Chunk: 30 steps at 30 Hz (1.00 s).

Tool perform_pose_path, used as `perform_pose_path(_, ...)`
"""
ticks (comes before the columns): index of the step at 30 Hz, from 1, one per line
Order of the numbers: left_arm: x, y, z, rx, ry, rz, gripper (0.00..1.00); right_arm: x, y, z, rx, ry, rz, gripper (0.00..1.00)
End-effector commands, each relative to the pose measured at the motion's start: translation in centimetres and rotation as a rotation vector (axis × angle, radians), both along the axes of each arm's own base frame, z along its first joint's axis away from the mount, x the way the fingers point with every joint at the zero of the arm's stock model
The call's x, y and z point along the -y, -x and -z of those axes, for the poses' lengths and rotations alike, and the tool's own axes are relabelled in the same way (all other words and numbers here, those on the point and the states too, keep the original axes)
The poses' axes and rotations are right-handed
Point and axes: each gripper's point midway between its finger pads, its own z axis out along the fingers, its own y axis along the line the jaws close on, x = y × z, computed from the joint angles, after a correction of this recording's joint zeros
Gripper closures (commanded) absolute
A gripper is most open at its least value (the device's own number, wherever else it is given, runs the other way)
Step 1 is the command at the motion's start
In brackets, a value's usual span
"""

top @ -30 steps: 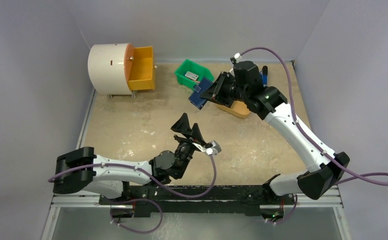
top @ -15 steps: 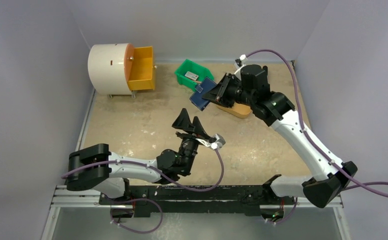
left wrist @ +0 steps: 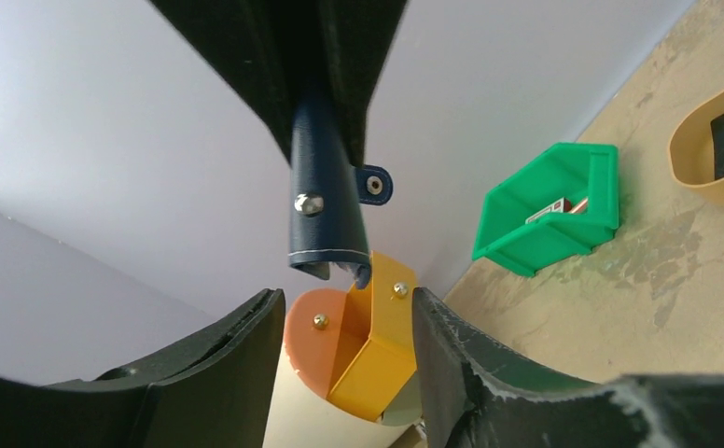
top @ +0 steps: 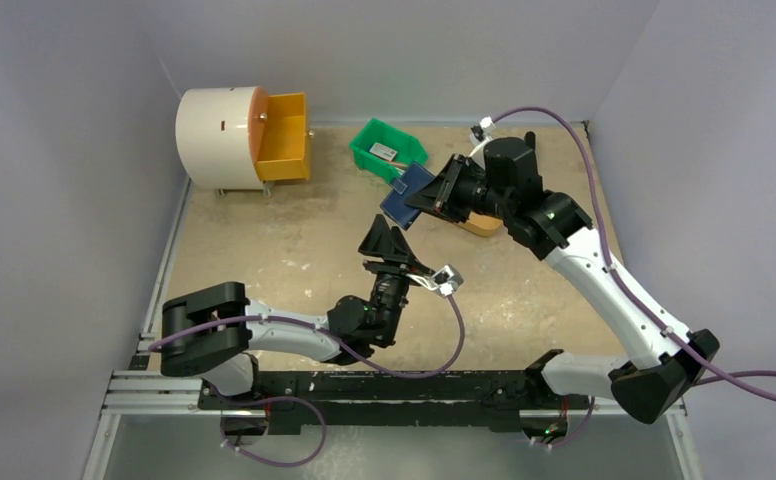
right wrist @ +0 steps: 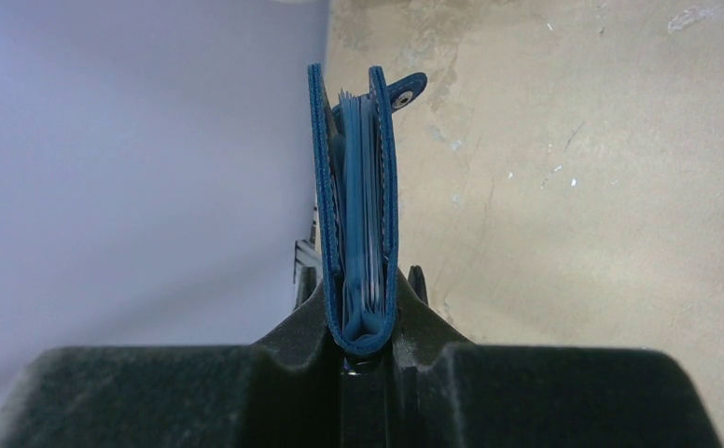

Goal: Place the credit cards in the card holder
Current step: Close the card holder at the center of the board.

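Pinching the holder [right wrist: 356, 201] by its spine, right gripper [right wrist: 360, 308] clamped; light, floppy leather. Left gripper [left wrist: 344, 317] spread, empty, close by.

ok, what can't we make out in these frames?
Right wrist: card holder is seen edge-on, so whether cards are inside is unclear.
Top: item in green bin is too small to identify.
Top: tan tray is mostly under right arm; left wrist crops it at the edge.

Green bin [top: 364, 160], perhaps close behind card holder [top: 407, 198]
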Motion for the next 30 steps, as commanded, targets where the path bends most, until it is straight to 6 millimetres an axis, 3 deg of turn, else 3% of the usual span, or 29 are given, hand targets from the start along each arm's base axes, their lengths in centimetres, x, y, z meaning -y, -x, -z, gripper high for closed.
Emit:
perform_pose_path(1, -0.2, -0.2, -1.6, 0.034, 0.023, -0.022, 0.52, 0.0, 1.0, -3.0, 0.087, -0.071, -0.038, 1.0)
perform_pose_path(4, -0.3, -0.3, -1.6, 0.04, 0.006, -0.026, 0.66, 0.0, 1.4, -3.2, 0.097, -0.074, -0.054, 1.0)
perform_pose_path(8, -0.2, -0.3, -1.6, 0.051, -0.013, -0.027, 0.69, 0.2, 1.8, -3.2, 0.099, -0.075, -0.058, 1.0)
perform_pose_path(20, -1.5, 0.6, -1.1, 0.041, -0.025, -0.048, 0.3, 1.1, 1.8, -3.0, 0.064, -0.092, 0.015, 1.0)
perform_pose_path(24, -2.1, 1.0, -1.5, 0.054, -0.011, -0.042, 0.27, 0.7, 1.0, -4.0, 0.1, -0.085, 0.006, 1.0)
perform_pose_path(30, -0.8, 1.2, -3.0, 0.104, -0.021, -0.018, 0.25, -0.3, 1.1, -3.8, 0.086, -0.085, -0.05, 1.0)
